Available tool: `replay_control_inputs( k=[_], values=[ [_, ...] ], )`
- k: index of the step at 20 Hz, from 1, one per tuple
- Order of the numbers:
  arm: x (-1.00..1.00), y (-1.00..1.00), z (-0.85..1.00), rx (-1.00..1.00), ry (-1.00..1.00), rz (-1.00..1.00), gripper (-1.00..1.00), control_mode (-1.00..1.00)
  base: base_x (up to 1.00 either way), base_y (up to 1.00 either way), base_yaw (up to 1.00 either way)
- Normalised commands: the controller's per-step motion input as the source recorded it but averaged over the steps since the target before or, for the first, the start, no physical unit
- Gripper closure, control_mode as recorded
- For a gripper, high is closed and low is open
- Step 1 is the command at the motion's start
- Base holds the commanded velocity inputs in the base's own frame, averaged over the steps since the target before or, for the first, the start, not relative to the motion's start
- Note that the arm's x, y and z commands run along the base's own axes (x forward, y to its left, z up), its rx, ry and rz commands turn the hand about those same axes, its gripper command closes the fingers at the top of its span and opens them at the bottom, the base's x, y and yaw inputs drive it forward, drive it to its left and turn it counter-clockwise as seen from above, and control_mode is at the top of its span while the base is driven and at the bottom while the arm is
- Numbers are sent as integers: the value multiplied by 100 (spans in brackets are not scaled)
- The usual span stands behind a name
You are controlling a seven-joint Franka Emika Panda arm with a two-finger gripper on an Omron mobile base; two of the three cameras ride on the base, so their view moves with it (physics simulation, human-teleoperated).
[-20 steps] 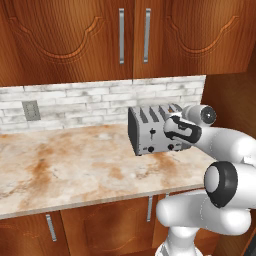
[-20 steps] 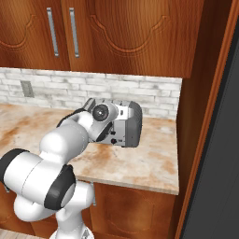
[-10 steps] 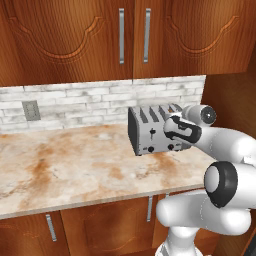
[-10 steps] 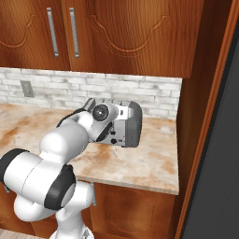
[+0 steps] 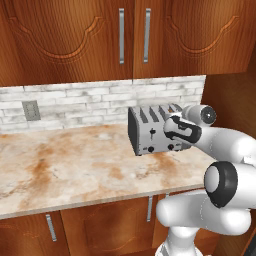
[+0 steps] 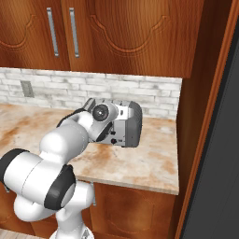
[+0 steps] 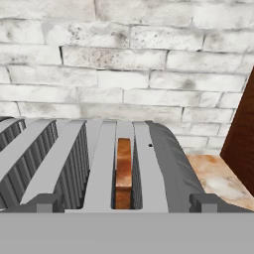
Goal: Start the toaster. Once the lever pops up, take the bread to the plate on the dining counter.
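Bread in toaster, just ahead of our hand.
We see the bread (image 7: 123,171) upright in the toaster's (image 5: 152,130) rightmost slot; gripper (image 5: 176,131) level at its front, fingers spread, holding nothing.

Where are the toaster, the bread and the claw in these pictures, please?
toaster (image 5: 150,132), left base view, front face.
bread (image 7: 123,168), hand view, top crust in slot.
claw (image 7: 127,202), hand view, midway between fingertips.

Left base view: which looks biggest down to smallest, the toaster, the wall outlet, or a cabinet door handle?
1. The toaster, clearly the biggest.
2. A cabinet door handle, long but very thin.
3. The wall outlet, shorter than the handle but wider, so these two are close.
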Motion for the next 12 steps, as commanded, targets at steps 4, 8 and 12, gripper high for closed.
replay_control_inputs(
  k=[4, 8, 12],
  values=[
    [0, 0, 0, 0, 0, 0, -100, -100, 0, 0, 0],
    [0, 0, 0, 0, 0, 0, -100, -100, 0, 0, 0],
    [0, 0, 0, 0, 0, 0, -100, -100, 0, 0, 0]
  ],
)
